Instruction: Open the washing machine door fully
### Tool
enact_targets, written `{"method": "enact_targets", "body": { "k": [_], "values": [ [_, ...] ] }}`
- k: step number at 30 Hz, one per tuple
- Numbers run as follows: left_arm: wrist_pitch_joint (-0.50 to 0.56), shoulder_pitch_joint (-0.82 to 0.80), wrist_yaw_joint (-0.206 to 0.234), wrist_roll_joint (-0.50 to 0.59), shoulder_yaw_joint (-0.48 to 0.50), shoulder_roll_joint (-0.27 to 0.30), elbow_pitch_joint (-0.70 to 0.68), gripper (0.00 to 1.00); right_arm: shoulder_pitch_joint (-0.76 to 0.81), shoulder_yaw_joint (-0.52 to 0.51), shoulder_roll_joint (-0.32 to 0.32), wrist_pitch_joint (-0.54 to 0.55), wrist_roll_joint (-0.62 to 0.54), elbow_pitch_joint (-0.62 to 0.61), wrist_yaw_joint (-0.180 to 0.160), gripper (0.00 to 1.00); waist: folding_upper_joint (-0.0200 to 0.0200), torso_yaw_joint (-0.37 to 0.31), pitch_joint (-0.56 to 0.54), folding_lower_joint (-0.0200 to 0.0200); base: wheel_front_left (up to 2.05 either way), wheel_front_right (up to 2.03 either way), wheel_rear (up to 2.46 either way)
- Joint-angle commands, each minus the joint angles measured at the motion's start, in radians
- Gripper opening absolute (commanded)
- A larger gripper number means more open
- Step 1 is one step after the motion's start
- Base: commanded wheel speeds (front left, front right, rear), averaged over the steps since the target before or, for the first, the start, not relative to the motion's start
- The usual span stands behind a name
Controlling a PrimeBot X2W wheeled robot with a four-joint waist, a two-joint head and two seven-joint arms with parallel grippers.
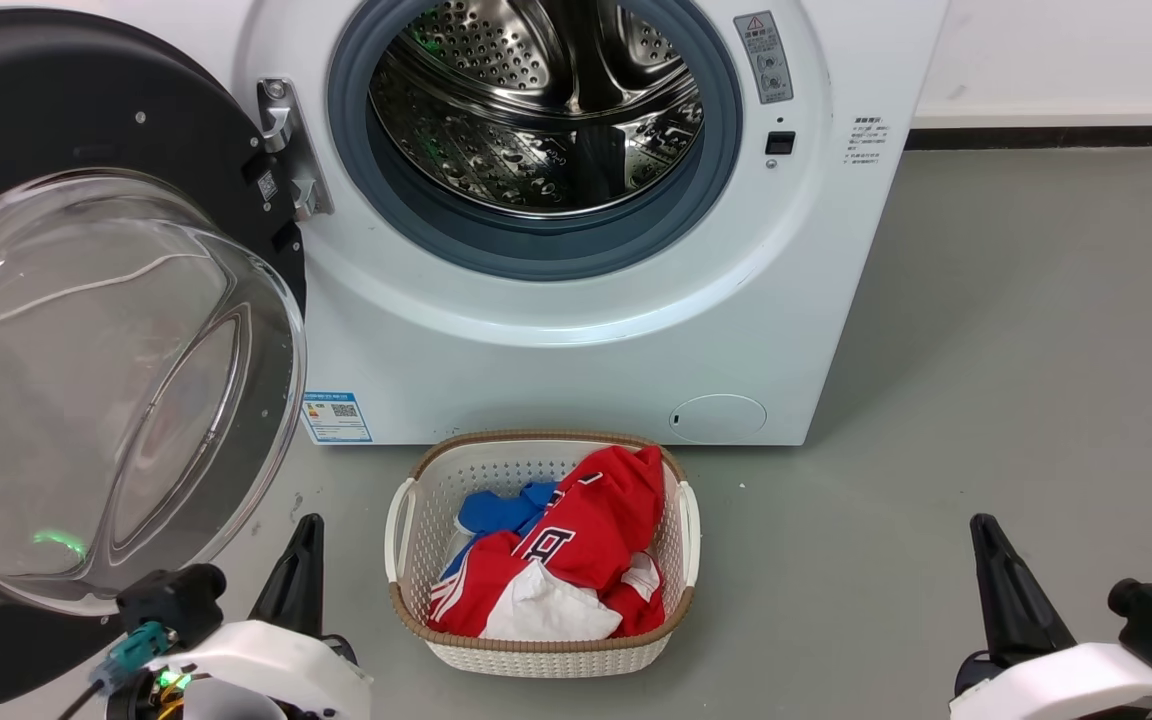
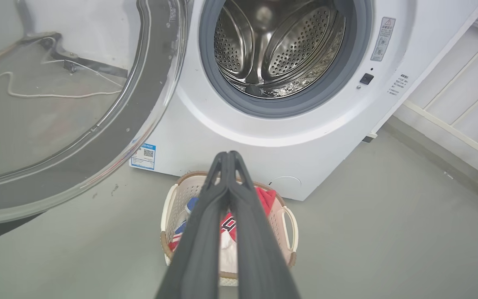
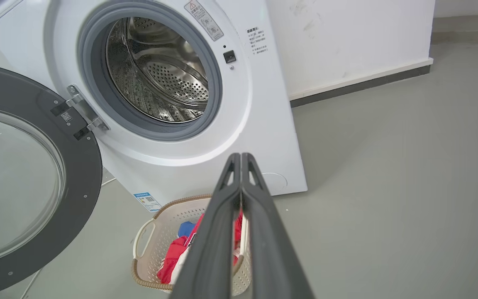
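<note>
head view, washing machine point(image 1: 576, 330): white front-loader sat on the grey floor point(image 1: 1016, 350), backed up to a white wall point(image 1: 1056, 50) with a dark skirting strip point(image 1: 1046, 137). you can see straight into the steel drum point(image 1: 536, 110).
head view, washing machine door point(image 1: 86, 120): swung out on its hinge point(image 1: 286, 140) to the machine's left, well clear of the drum mouth, glass bowl bulging toward the camera.
head view, laundry basket point(image 1: 536, 655): on the floor just in front of the machine, with red, blue and white clothes point(image 1: 596, 520) in it.
head view, left gripper point(image 1: 308, 530): low in front of the machine, near the door's bottom edge.
head view, right gripper point(image 1: 981, 525): out past the machine's right front corner, well apart from it, over bare floor.
left wrist view, jaws: pressed together with nothing between them, tips lined up on the machine's lower front.
left wrist view, room: white rail frame point(image 2: 450, 128) off to the machine's right.
right wrist view, jaws: pressed together as well, empty.
right wrist view, door: hanging off the machine's left side, black ring facing out.
</note>
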Motion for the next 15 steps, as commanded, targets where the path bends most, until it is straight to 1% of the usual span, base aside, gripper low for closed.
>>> {"method": "enact_targets", "body": {
  "k": [1, 15],
  "values": [
    [0.005, -0.030, -0.010, -0.030, 0.017, 0.002, -0.010, 0.00, -0.030, -0.001, -0.009, 0.003, 0.042, -0.008, 0.000, 0.00, -0.0001, 0.000, 0.000, 0.0000, 0.00, 0.00, 0.00],
    [0.047, -0.045, -0.054, -0.219, 0.077, -0.039, 0.019, 0.00, -0.062, -0.003, -0.017, 0.029, 0.289, 0.029, 0.000, 0.00, -0.0001, 0.001, 0.000, 0.0000, 0.00, 0.00, 0.00]
  ]
}}
